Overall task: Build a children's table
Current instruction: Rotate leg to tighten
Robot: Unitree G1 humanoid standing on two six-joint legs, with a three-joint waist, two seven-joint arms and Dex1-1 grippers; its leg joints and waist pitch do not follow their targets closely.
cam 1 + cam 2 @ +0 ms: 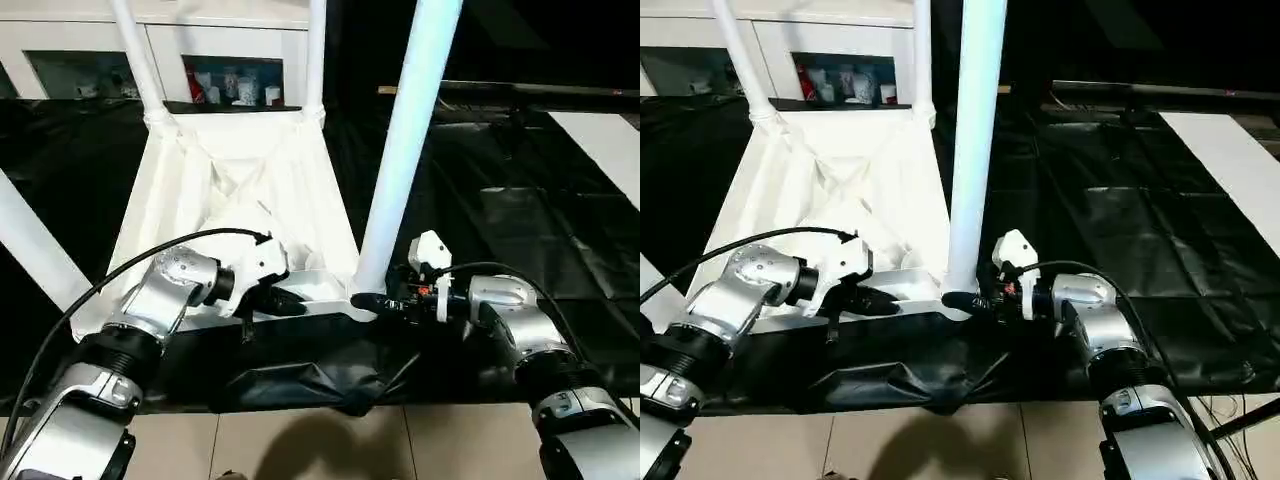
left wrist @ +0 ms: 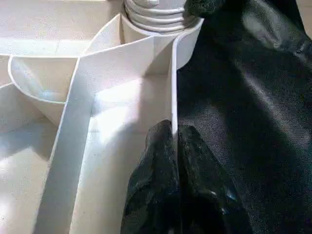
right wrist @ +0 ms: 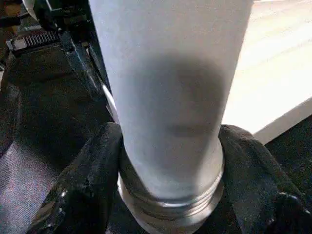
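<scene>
Upturned white tabletop (image 1: 235,190) on black sheeting (image 1: 520,220), legs up, left pincer (image 2: 174,146) pinched on its thin rim per wrist view, right pincer (image 3: 168,161) clamped around near leg (image 1: 405,140) base, threaded collar visible there

Both head views look forward and down over the forearms at the upturned tabletop (image 1: 230,190); the left wrist view sits close along its fingers (image 2: 161,190) at the rim; the right wrist view hugs the near-right leg (image 3: 165,87), at 5 o'clock, which both head views share.
</scene>
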